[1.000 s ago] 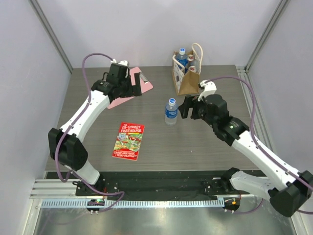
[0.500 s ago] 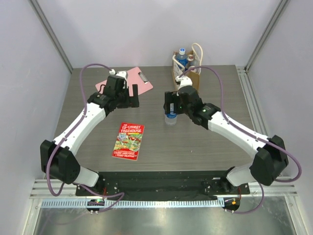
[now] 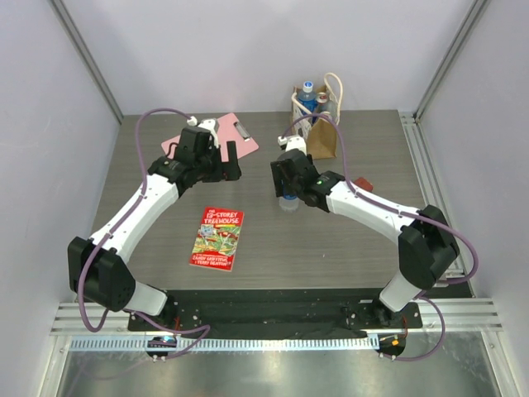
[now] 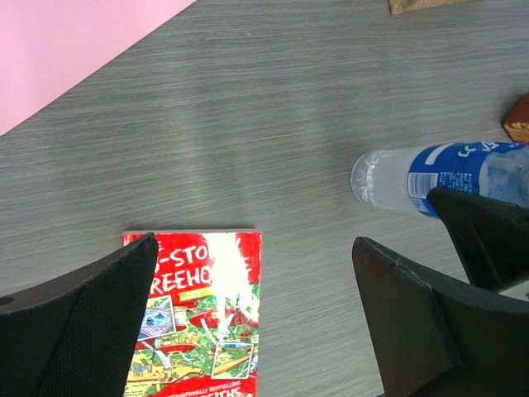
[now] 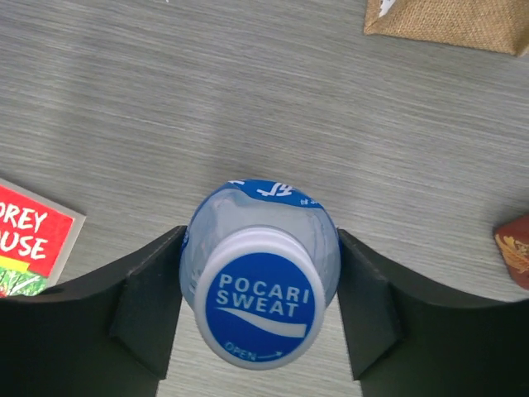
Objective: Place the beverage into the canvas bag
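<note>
Beverage bottle (image 5: 258, 302) stands upright mid-tabletop (image 3: 273, 244), long axis vertical, cap pointing straight up at the right wrist camera. Your right gripper (image 5: 260, 248) sits directly over it, fingers (image 5: 149, 289) right up against both sides of its shoulder. Whether they squeeze or only touch, you can't tell. Left gripper (image 4: 254, 248) is spread wide, holding nothing, off to the bottle's left. Canvas bag (image 3: 321, 136) stands beyond the bottle, slightly right, at the far edge. The right arm is nearer, so the lift is its job.
</note>
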Action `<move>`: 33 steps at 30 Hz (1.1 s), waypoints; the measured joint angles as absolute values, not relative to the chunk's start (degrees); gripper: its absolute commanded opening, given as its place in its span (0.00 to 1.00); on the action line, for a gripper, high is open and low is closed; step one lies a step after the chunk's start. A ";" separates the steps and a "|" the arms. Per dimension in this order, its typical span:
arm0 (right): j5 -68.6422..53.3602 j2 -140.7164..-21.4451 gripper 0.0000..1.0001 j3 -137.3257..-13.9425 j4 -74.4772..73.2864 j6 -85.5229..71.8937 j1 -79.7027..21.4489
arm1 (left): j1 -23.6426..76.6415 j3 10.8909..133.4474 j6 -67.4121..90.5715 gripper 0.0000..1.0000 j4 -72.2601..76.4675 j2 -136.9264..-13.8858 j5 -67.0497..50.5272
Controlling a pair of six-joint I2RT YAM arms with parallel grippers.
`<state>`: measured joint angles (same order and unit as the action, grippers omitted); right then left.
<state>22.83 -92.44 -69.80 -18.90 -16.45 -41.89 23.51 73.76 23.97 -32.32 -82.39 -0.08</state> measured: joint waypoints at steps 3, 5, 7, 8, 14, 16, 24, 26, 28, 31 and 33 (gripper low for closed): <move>23.18 -92.68 0.54 -70.11 -18.98 -15.79 -41.91 | 23.51 73.76 24.08 1.00 -32.34 -82.39 -0.73; 23.31 -92.68 0.43 -70.26 -19.31 -15.40 -41.91 | 23.51 73.76 24.10 1.00 -32.32 -82.39 -0.95; 23.49 -92.68 0.30 -70.70 -20.25 -14.85 -41.91 | 23.51 73.76 24.14 1.00 -32.34 -82.39 -0.97; 23.66 -92.68 0.26 -71.13 -21.23 -14.35 -41.91 | 23.51 73.76 24.14 1.00 -32.34 -82.39 -0.95; 24.49 -92.55 0.11 -76.31 -28.23 -10.92 -41.56 | 23.51 73.76 24.08 1.00 -32.36 -82.48 -0.80; 24.47 -92.23 0.05 -79.02 -29.69 -9.89 -40.97 | 23.51 73.76 24.08 1.00 -32.36 -82.48 -0.47; 22.28 -89.19 0.01 -90.37 -33.76 -7.44 -32.71 | 23.51 73.76 24.08 1.00 -32.36 -82.48 0.40; 21.93 -89.17 0.01 -93.62 -34.39 -7.11 -28.53 | 23.51 73.76 24.08 1.00 -32.38 -82.48 0.40; 21.78 -89.30 0.01 -96.66 -35.22 -6.26 -24.75 | 23.51 73.76 24.08 1.00 -32.38 -82.48 0.40; 22.48 -90.08 0.01 -101.56 -36.40 -4.45 -20.73 | 23.51 73.76 24.08 1.00 -32.38 -82.46 0.40; 22.55 -91.33 0.01 -104.86 -36.42 -3.62 -19.59 | 23.51 73.76 24.08 1.00 -32.38 -82.41 0.40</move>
<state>22.55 -91.33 -104.86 -36.42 -3.62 -19.59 23.51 73.76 24.08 -32.38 -82.41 0.40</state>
